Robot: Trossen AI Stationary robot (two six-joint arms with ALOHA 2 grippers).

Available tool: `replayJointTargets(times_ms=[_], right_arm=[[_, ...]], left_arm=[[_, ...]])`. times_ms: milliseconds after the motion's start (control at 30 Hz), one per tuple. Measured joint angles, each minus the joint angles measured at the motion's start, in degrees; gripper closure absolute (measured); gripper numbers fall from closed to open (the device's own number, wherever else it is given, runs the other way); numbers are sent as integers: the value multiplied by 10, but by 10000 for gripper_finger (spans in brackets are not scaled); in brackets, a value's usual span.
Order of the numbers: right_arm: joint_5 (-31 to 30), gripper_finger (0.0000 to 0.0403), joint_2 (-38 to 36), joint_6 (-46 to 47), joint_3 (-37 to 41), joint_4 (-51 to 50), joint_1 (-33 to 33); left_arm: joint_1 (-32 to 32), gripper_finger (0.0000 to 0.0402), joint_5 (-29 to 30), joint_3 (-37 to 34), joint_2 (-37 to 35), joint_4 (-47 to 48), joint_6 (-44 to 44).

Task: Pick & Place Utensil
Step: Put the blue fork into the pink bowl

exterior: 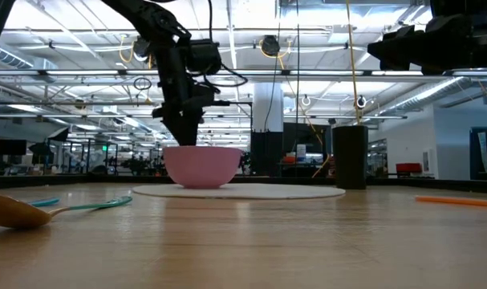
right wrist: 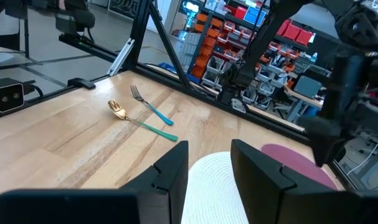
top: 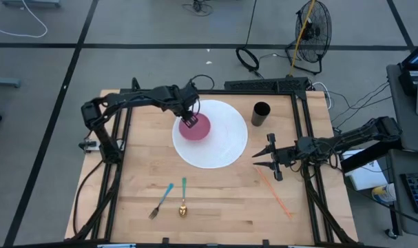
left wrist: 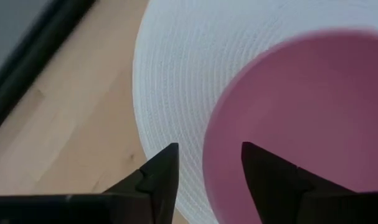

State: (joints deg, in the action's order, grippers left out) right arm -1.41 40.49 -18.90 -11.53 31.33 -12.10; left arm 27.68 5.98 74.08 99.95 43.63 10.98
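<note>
1. my left gripper (top: 189,122) sits over the far-left rim of the pink bowl (top: 195,128), fingers (left wrist: 160,171) spread with the rim between them and nothing held. looks like a release pose; bowl rests on the white plate (top: 226,148).
2. bowl is set off to the plate's left side, probably to keep the rest of the plate free.
3. the utensils aren't picked yet: blue-handled fork (top: 160,200) and gold spoon with teal handle (top: 183,198) lie side by side on the table (top: 215,200) near its front edge, well apart from the plate.
4. my right gripper (top: 272,160) waits just beside the plate's right edge, fingers apart, empty.
5. black cup (top: 261,114) stands upright behind the plate's right; orange straw (top: 274,191) lies flat on the table near the right gripper.
6. my guess: next comes a reach to the fork or spoon.
</note>
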Motion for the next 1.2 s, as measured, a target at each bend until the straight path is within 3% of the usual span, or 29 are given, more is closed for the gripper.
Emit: replayJointTargets(times_ms=[300, 567, 800, 967, 1200], right_arm=[[0, 287, 0, 1, 0, -2, 0], [0, 287, 0, 18, 0, -1, 0], [0, 287, 1, 19, 0, 7, 0], [0, 287, 1, 19, 0, 10, 0], [0, 287, 2, 19, 0, 12, 0]], left_arm=[[-31, 224, 10, 0, -116, -7, -2], [-170, 225, 79, -43, -247, 5, 43], [-311, 225, 113, -148, -316, 7, 187], [-408, 224, 126, -197, -309, -3, 313], [-523, 224, 149, -209, -266, -9, 464]])
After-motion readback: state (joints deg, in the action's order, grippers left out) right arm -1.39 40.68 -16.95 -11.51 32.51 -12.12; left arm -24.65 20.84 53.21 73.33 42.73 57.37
